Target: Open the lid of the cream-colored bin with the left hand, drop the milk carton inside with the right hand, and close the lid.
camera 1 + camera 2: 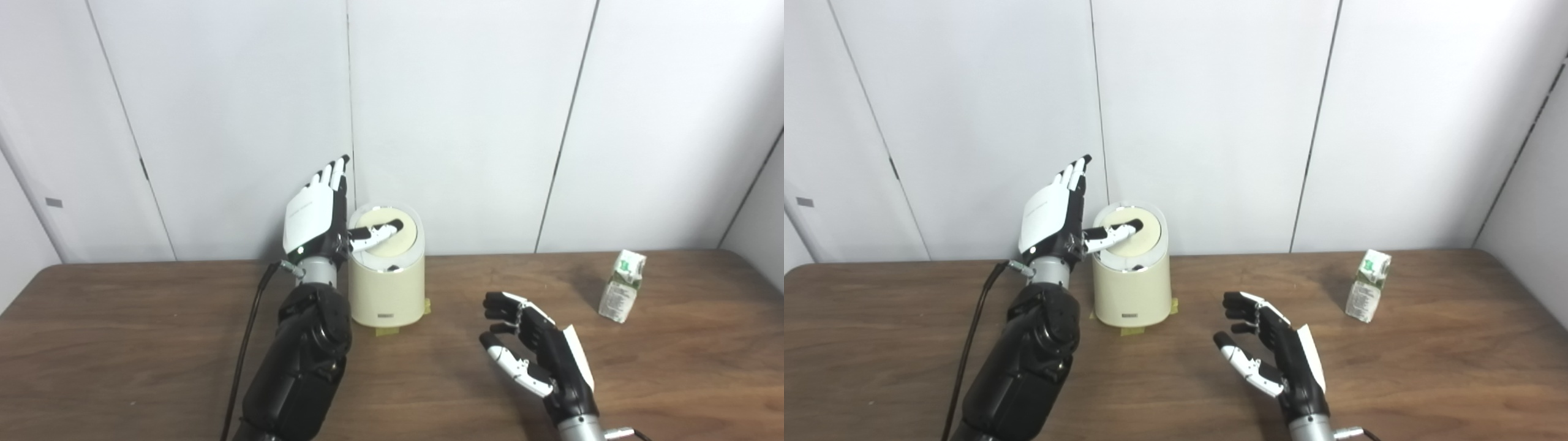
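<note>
The cream-colored bin (pixel 388 288) stands at the back middle of the wooden table, its round lid (pixel 392 237) down. My left hand (pixel 315 214) is raised at the bin's left side, open, fingers pointing up, with the thumb lying across the lid. The milk carton (pixel 622 285), white with green print, stands upright at the back right. My right hand (pixel 536 355) hovers partly open over the table's middle front, palm facing left, fingers curled loosely, well left of the carton and holding nothing.
Yellow tape tabs (pixel 387 331) mark the bin's base on the table (pixel 122 343). White wall panels (pixel 465 122) rise just behind the table's back edge. A black cable (pixel 245 349) runs along my left forearm.
</note>
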Robot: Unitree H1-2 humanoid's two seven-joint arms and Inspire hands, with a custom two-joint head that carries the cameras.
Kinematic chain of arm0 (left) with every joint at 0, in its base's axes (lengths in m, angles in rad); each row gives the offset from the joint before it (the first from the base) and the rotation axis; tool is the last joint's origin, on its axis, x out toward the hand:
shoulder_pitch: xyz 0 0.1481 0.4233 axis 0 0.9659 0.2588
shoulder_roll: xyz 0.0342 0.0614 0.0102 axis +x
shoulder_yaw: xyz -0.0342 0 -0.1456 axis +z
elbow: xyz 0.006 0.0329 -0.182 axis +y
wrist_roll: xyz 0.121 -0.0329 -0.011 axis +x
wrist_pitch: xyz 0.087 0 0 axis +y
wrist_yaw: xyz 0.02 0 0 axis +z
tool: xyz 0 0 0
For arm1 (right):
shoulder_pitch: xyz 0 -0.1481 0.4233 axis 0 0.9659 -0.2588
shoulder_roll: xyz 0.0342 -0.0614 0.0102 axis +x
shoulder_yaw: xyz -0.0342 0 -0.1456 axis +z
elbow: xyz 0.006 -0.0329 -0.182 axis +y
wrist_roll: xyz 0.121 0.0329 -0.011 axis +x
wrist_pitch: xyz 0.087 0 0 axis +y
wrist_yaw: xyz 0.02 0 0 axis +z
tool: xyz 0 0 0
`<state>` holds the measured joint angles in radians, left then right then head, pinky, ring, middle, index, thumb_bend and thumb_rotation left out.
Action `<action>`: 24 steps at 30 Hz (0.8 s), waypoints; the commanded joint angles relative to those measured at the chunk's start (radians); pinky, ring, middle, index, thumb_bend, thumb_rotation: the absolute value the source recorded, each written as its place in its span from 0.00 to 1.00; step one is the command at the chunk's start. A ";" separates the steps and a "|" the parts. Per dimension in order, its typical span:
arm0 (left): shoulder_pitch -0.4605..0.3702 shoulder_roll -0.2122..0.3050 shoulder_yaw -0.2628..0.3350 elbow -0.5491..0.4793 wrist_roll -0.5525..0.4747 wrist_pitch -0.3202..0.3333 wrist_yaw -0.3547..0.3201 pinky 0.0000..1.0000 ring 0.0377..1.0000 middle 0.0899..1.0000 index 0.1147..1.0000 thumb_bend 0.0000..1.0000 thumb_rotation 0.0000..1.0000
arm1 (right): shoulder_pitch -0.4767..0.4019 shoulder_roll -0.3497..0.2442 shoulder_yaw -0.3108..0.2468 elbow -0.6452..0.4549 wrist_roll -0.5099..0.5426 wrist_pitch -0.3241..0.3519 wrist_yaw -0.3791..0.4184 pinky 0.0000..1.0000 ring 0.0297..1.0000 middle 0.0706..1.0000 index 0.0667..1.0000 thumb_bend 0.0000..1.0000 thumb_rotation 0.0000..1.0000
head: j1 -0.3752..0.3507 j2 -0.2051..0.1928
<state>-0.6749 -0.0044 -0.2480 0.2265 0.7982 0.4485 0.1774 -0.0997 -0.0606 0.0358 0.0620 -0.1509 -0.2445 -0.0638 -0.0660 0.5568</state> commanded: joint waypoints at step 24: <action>-0.093 0.073 -0.128 0.095 0.133 -0.010 0.122 1.00 1.00 1.00 1.00 0.81 0.29 | 0.038 0.001 0.016 0.016 -0.020 -0.024 0.002 0.65 0.72 0.72 0.70 0.24 0.38 | 0.000 0.005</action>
<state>-0.7028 0.0579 -0.3670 0.3280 0.8910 0.4482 0.2685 -0.0964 -0.0639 0.0445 0.0535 -0.1610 -0.2428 -0.0603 -0.0644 0.5614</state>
